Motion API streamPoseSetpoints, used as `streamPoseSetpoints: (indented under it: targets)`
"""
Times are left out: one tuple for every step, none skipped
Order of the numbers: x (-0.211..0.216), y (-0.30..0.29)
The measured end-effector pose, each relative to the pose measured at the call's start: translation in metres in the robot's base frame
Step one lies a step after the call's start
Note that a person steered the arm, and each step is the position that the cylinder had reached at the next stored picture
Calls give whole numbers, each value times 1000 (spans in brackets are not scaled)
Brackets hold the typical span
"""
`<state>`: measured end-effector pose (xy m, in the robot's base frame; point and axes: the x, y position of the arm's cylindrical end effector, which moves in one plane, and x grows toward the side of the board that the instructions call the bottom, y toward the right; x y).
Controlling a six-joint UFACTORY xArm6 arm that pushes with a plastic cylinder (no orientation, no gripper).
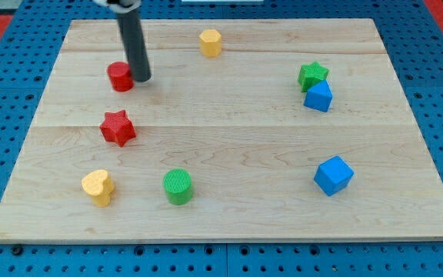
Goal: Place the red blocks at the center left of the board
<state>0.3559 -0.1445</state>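
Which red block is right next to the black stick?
The round red block, right beside my tip. The red star sits lower, apart.

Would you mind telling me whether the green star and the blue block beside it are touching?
Touching. In the camera view the green star sits against the upper edge of the blue block, with no strip of board visible between them.

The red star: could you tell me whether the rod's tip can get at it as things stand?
Probably yes. My tip sits by the red cylinder, and bare board separates it from the red star below.
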Motion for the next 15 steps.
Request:
streamPoseSetpoints:
  targets:
    - [2,-16]
    - [-15,13]
    - [-24,-14]
    - [-3,-45]
    - [18,-43]
    - [19,57]
    - [50,108]
    - [103,84]
    - [101,15]
    - [91,-45]
    - [107,-43]
    - [113,-55]
    - [103,-70]
    - [84,-70]
    - [89,14]
